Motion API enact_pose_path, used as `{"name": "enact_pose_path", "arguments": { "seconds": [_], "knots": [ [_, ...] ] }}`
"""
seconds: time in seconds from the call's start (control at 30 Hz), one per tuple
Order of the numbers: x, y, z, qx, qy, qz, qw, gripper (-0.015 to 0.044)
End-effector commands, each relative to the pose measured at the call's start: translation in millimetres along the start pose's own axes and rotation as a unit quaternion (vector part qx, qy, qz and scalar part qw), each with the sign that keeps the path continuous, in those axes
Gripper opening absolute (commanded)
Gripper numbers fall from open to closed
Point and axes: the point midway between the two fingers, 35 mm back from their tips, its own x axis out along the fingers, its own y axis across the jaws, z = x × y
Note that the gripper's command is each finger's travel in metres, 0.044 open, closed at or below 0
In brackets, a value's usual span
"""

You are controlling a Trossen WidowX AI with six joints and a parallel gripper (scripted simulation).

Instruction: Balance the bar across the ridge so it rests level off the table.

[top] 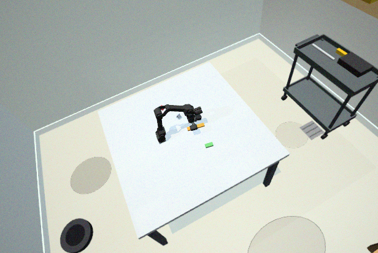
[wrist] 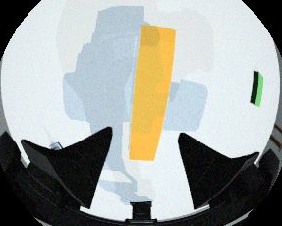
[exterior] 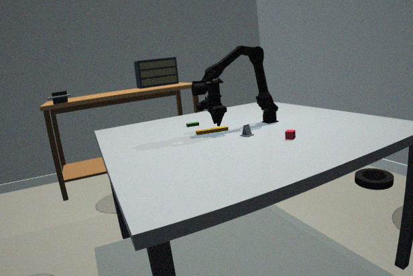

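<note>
The orange bar (top: 200, 125) (exterior: 212, 130) (wrist: 154, 88) lies flat on the white table (top: 184, 181) (exterior: 234, 171). The small grey ridge (top: 179, 116) (exterior: 247, 130) stands apart from the bar, nearer the arm's base, with nothing on it; a bit of it shows beside the left finger in the wrist view. My gripper (top: 193, 128) (exterior: 218, 124) (wrist: 145, 132) is open and points down just above the bar. In the wrist view the bar's near end lies between the two fingers, with space on both sides. In the top view the gripper hides the bar's middle.
A green block (top: 208, 145) (exterior: 192, 124) (wrist: 259, 89) lies on the table beyond the bar, on the side away from the ridge. A red cube (top: 162, 108) (exterior: 290, 134) sits on the ridge's other side, partly hidden behind the arm in the top view.
</note>
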Motion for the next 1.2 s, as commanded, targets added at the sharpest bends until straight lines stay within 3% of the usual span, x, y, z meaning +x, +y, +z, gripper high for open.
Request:
{"name": "enact_pose_path", "arguments": {
  "seconds": [0.0, 0.9, 1.1, 1.17],
  "knots": [
    [7, -1, -2, 0.002, 0.004, -0.002, 1.0, 0.0315],
    [26, -1, -2, 0.002, 0.004, -0.002, 1.0, 0.0315],
    [25, 0, -2, 0.0, 0.004, 0.0, 1.0, 0.0157],
    [25, 0, -2, 0.0, 0.004, 0.0, 1.0, 0.0144]
  ]
}}
